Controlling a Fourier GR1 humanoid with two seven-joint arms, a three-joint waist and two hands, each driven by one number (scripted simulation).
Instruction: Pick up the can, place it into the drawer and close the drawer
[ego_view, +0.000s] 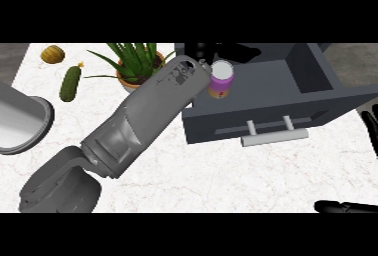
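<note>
Reaching across the counter, your left hand is hovering by the can, fingers hidden, so you cannot tell its state. The one can is standing upright inside the single open drawer. It is probably rigid, light and smooth; take it around the sides. Your right hand is resting with fingers straight at the lower right edge.
</note>
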